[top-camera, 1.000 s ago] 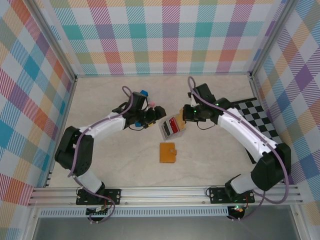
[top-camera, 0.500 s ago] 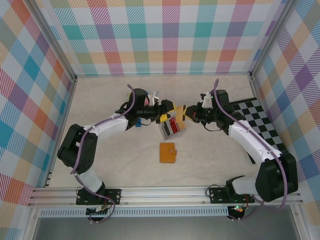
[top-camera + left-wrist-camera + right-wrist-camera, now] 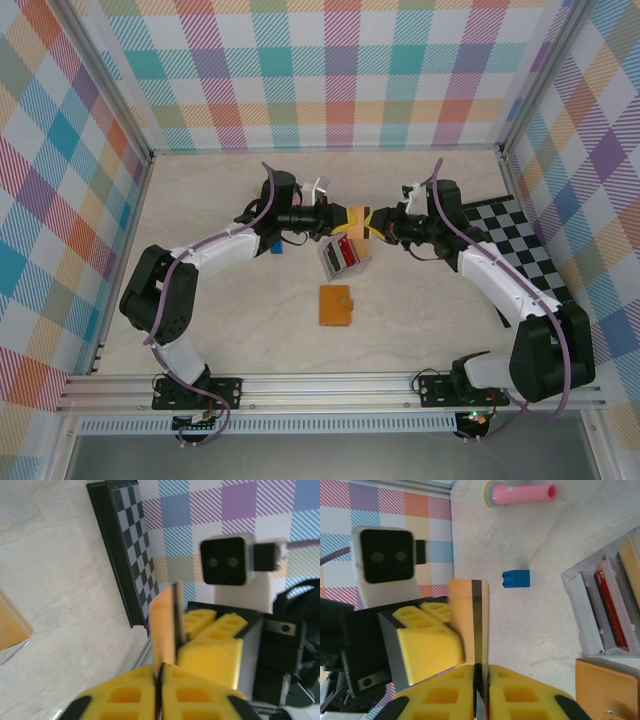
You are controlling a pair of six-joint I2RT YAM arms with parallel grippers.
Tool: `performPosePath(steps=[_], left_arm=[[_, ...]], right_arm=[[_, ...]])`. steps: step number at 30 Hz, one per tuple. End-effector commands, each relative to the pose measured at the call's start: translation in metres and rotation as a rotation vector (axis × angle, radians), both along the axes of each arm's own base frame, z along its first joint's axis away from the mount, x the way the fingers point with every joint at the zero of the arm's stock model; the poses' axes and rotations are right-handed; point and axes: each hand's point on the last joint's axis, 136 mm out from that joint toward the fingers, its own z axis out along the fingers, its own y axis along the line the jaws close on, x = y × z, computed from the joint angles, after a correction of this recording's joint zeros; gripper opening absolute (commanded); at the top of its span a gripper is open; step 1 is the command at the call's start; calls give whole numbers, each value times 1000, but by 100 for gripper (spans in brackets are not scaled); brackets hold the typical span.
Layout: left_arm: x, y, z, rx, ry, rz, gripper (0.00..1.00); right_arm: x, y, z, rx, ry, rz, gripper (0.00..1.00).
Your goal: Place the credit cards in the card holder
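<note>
One chequered board [image 3: 520, 240] at far right. One card holder [image 3: 336, 305] lies shut on the table, just near of one clear tray [image 3: 569, 587] holding credit cards [image 3: 610, 605]. One tan card [image 3: 162, 625] is aloft above the tray: my left gripper [image 3: 159, 669] is clenched on it, my right gripper [image 3: 481, 669] flanks it, grip I cannot tell. One blue cube [image 3: 516, 578]

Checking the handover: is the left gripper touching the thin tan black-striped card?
Touching. In the left wrist view, the left gripper is shut on the thin tan black-striped card, no gap.
</note>
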Motion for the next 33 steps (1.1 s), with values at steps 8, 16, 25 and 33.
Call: performPosePath(steps=[8, 16, 25, 33], left_arm=[[-9, -5, 17, -29, -39, -74, 0], [-7, 0, -2, 59, -2, -51, 20], [-15, 101, -68, 583, 36, 348, 63], [-44, 142, -102, 686, 123, 464, 70]], right_arm=[[-1, -1, 17, 81, -55, 83, 21], [-7, -6, 14, 41, -63, 114, 3], [-54, -19, -63, -467, 30, 86, 3], [-94, 44, -111, -697, 25, 211, 2]])
